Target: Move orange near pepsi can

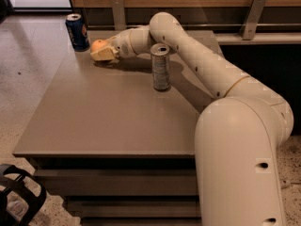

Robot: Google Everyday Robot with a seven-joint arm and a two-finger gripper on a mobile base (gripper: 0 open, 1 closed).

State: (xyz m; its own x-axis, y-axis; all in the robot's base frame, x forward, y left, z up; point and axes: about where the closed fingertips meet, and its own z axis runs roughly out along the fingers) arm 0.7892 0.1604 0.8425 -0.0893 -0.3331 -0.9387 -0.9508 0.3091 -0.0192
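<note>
Seemingly, round orange (98,44) between jaws

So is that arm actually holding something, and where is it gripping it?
It's letting go: the gripper is opening on the orange, around its lower half, so only the top shows, low over the table beside the pepsi can.

Silver can (161,68) upright, grey table (94,121), speckled floor (26,74)

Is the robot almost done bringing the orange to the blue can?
Nearly! The pincer is opening around the orange at the far end of the table, close to the blue can, with a small gap between them. What looks left: finish letting go and pull the arm away.
</note>
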